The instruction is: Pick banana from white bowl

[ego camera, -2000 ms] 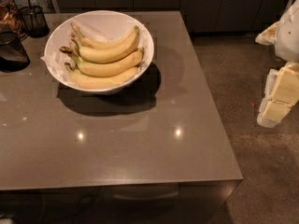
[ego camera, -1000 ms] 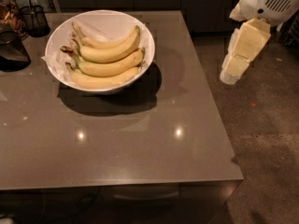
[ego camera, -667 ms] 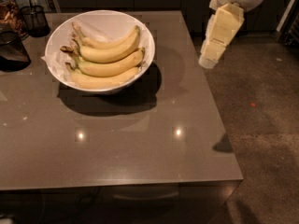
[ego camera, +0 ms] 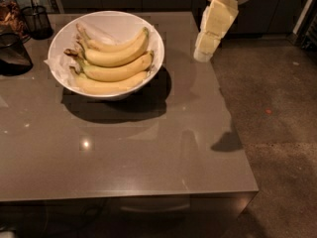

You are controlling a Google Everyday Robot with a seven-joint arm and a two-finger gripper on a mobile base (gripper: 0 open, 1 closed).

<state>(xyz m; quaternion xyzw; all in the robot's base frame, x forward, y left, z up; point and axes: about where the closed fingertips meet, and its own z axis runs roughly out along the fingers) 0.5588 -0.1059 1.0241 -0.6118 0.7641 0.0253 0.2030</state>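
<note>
Camera view: gripper [ego camera: 203, 52] hangs right of white bowl [ego camera: 154, 58], apart; grip state can't tell. Risk: top banana [ego camera: 114, 47] sits packed w/ others, so I might snag two.

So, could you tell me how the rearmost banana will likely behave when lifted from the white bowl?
The banana holds a smooth curve, so it is probably stiff. It lies against its neighbours, so they may shift. The gripper hangs right of the white bowl, above the table edge.
</note>
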